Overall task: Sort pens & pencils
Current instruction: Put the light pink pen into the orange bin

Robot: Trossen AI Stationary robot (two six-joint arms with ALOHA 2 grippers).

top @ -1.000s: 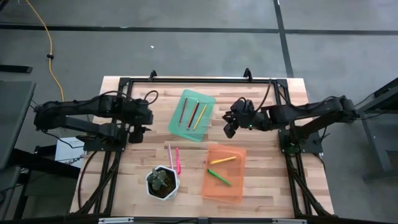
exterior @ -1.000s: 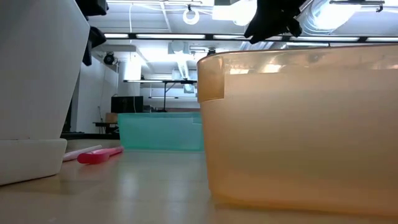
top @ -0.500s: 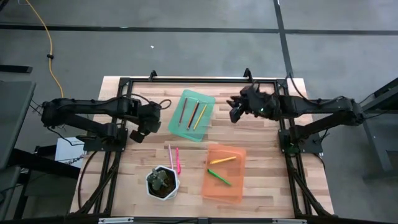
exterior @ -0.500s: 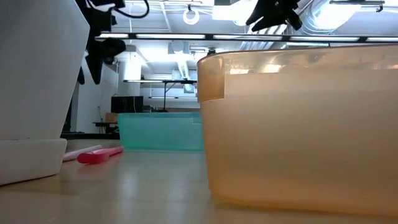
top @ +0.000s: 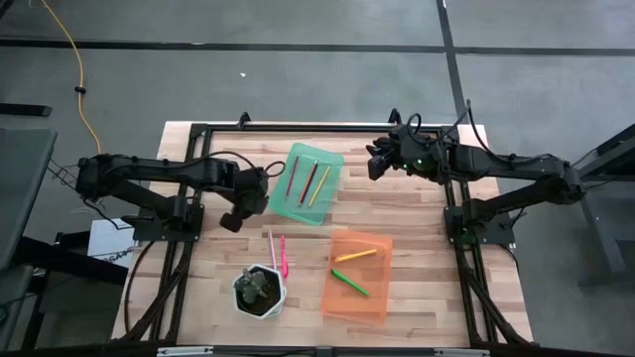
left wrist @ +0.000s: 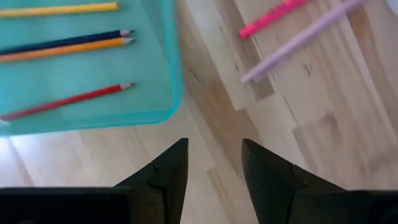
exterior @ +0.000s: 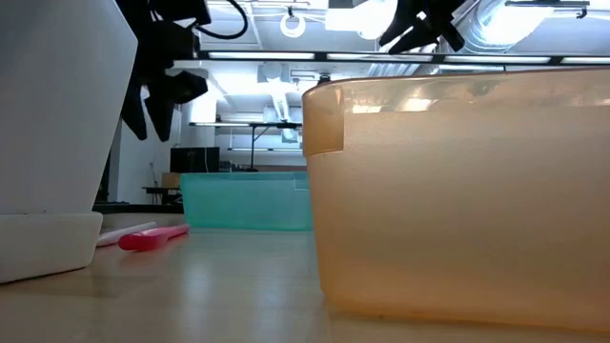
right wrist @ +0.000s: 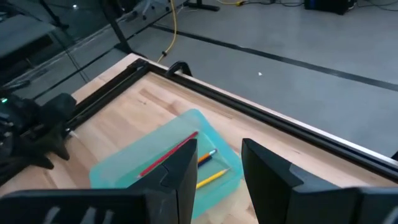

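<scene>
Sorting looks mostly done, with two sticks left to put away. In the high view the green tray (top: 307, 184) sits near the middle of the frame, a bit above centre, and it holds three sticks: a red-brown pencil (top: 292, 178), a dark blue pencil (top: 310, 180) and a yellow pencil (top: 320, 185). Below and to the right, the orange tray (top: 358, 277) holds a yellow pen (top: 355, 255) and a green pen (top: 349, 283). A pink pen (top: 283, 255) and a pale pen (top: 271, 249) lie on the bare wooden table (top: 427, 268) just above the white plant pot (top: 259, 291), in no tray yet. The left gripper (top: 234, 215) hangs just left of the green tray, jaws a little apart and holding nothing. The right gripper (top: 376, 167) waits at the upper right of the green tray, jaws also apart and empty.
</scene>
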